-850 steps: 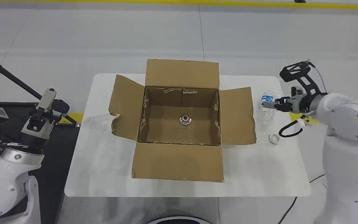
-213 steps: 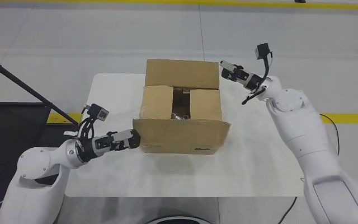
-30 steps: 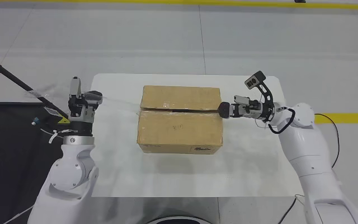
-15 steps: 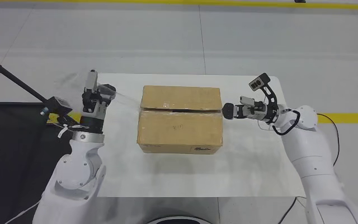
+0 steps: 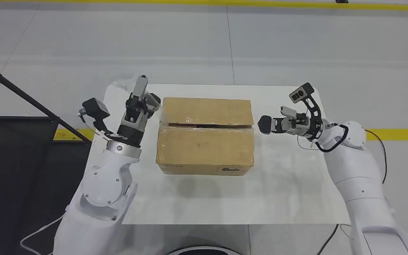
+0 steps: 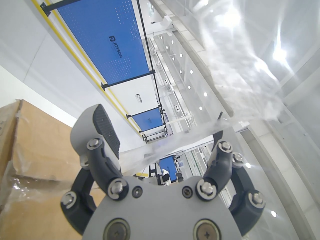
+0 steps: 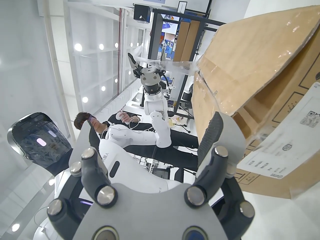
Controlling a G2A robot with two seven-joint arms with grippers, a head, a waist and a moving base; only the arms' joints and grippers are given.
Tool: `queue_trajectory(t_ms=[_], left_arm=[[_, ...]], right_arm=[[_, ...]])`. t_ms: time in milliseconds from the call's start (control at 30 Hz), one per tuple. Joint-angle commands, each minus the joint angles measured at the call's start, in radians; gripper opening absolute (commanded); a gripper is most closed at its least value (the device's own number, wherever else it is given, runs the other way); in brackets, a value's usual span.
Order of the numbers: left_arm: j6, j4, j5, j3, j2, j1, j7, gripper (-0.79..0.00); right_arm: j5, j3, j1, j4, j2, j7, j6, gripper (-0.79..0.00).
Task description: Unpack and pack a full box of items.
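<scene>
My left arm has swung in beside the one box (image 5: 204, 137). The left gripper (image 5: 143, 97) points up, fingers spread, clear tape (image 7: 172, 64) touching one. The right gripper (image 5: 262, 124) is spread too.

It was a large robotics hall: a pale polished floor (image 5: 287, 44) with a yellow line (image 5: 394, 135), black-framed blue perforated panels (image 6: 100, 41), and a high ceiling (image 6: 185, 26) (rows of round lights (image 6: 191, 71)).

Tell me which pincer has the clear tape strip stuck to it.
The left pincer: a clear tape strip stretches from the box to it. The right pincer, by the box's opposite end, carries nothing.
</scene>
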Motion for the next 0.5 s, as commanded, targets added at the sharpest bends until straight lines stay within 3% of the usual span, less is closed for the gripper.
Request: queue_trajectory(t_ms=[0,467], left_arm=[[0.011,0.003,0.015,0.025,-0.003,-0.015,-0.006,0.000],[0.079,0.064,0.081,0.150,-0.031,-0.114,-0.027,0.000]], right_arm=[[0.003,0.003,0.001,0.005,0.001,0.001,0.001,0.000],[0.029,0.011,0.010,0.046,0.006,0.010,0.010,0.000]])
